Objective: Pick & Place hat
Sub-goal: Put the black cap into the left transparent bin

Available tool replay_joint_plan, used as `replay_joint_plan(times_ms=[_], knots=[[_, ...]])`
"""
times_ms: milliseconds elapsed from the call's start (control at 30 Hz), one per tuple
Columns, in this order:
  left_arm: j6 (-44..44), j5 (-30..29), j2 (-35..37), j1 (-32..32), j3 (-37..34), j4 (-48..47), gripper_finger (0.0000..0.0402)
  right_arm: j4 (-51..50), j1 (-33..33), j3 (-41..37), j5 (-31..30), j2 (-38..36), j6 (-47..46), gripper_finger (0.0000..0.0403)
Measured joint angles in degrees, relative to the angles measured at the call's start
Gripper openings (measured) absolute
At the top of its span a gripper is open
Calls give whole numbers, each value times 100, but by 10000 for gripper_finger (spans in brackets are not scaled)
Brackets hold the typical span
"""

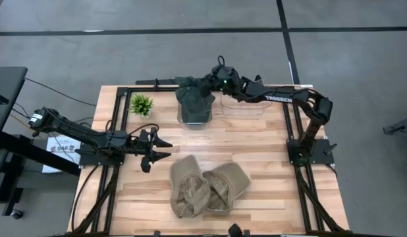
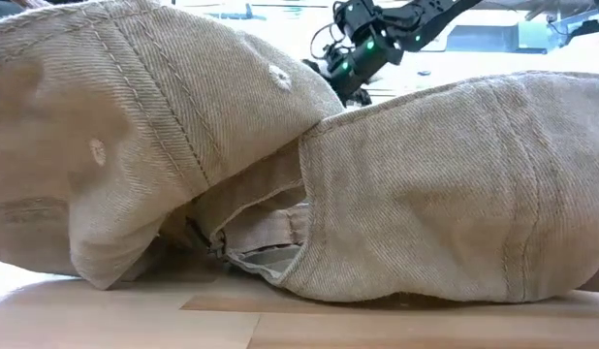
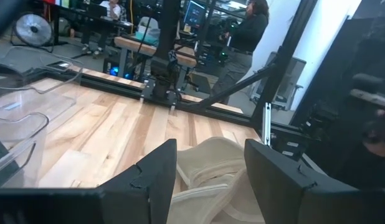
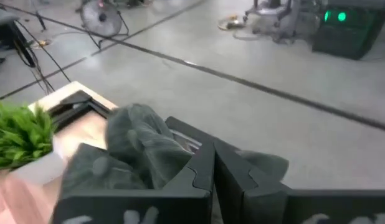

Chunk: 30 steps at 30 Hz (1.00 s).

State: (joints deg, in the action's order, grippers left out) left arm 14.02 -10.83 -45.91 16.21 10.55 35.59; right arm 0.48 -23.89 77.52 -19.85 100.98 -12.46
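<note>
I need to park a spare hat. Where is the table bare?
Free: the board between the tan hats and the dark hat, and right of the tan hats. Crowded: the far edge with the plant, and around the left gripper.

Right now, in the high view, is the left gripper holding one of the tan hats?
No: the left gripper hangs open over bare wood, apart from the two tan hats lying nearer the front edge.

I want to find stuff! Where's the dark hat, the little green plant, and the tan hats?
dark hat (image 1: 194, 100), high view, on its crown.
green plant (image 1: 141, 104), high view, on its leaves.
tan hats (image 1: 207, 188), high view, where the two overlap.
</note>
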Motion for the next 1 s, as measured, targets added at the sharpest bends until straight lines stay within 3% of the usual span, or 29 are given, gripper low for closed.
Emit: replay_joint_plan(times_ms=[133,300,467,1000], knots=[[0,2,0,-1,0,0,186,85,323,0,186,-227,486,0],[0,2,1,-1,0,0,186,63,622,0,1464,-274,1113,0],[0,2,0,0,0,1,186,-381,699,-1,1548,-238,1392,5],[-2,0,0,0,0,39,186,-1072,493,0,1560,-231,1553,167]])
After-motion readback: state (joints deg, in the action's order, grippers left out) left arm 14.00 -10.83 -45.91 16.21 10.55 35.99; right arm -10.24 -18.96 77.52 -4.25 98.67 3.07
